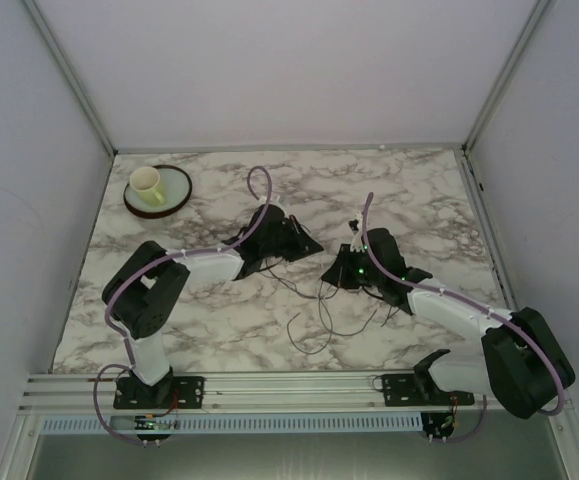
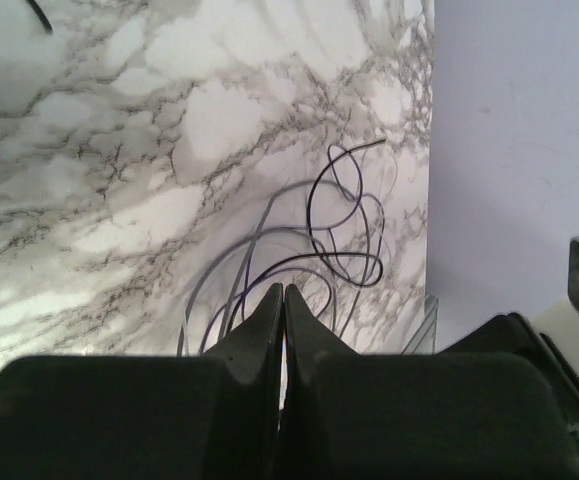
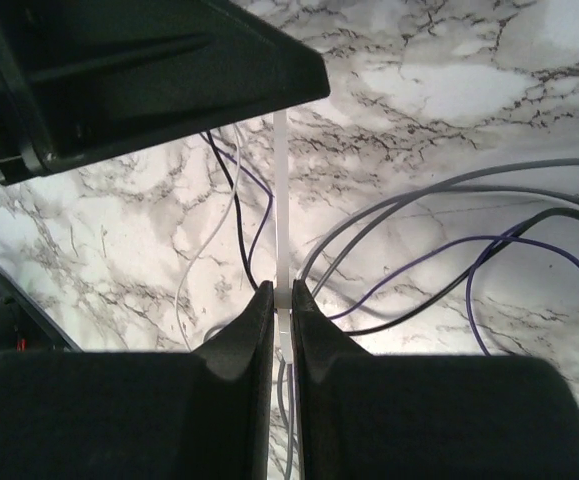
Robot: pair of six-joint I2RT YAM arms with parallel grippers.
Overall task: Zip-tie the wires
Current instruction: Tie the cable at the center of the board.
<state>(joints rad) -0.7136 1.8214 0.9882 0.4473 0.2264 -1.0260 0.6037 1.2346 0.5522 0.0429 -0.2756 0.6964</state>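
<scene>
Wires (image 1: 321, 300) are sprawling light and springy; I am favouring the crossing strands for gathering. My right claw (image 3: 281, 300) is pinching the tie (image 3: 281, 200); left claw (image 2: 281, 300) closed.

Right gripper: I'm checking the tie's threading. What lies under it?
Its shut fingers pinch a white zip tie; below lie the wires on the marble table. The right gripper covers the tie's lower end and whatever wires pass beneath.

Readable text: none in any view.
left gripper (image 2: 282, 292): plain black, no legible marking.
right gripper (image 3: 281, 290): plain black, no legible marking.
zip tie (image 3: 281, 200): plain white, no print.
cup (image 1: 146, 182): no legible print.
</scene>
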